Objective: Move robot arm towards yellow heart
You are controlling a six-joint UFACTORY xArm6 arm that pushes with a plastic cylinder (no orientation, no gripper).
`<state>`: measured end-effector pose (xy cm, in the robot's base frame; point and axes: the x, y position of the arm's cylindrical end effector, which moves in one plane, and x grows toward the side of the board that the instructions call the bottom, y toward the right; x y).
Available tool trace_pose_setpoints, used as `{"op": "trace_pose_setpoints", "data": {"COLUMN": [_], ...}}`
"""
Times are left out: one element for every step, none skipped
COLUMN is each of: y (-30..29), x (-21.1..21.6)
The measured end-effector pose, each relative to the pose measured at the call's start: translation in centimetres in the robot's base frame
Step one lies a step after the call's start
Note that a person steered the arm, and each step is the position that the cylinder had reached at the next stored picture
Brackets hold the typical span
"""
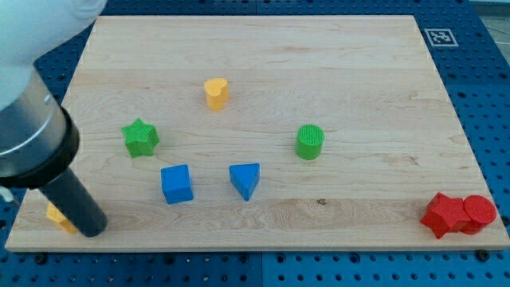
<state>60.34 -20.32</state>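
Observation:
The yellow heart stands on the wooden board toward the view's top, left of centre. My tip rests on the board at the view's bottom left corner, far below and left of the heart. The rod rises up and left from the tip to the white arm body. A yellow block lies right next to the tip on its left, partly hidden by the rod, so its shape is unclear.
A green star, a blue cube and a blue triangle lie between the tip and the heart's side. A green cylinder is right of centre. Two red blocks sit at the bottom right.

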Motion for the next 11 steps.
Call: {"op": "trace_pose_setpoints", "data": {"y": [-0.3,-0.3,0.0,2.1,3.1,2.5,0.1,-1.4,-1.1,0.3,4.2], "x": [0.0,0.0,0.0,-0.9,-3.3,-6.6,-8.5,-10.9,-14.5,-18.4,-21.5]}}
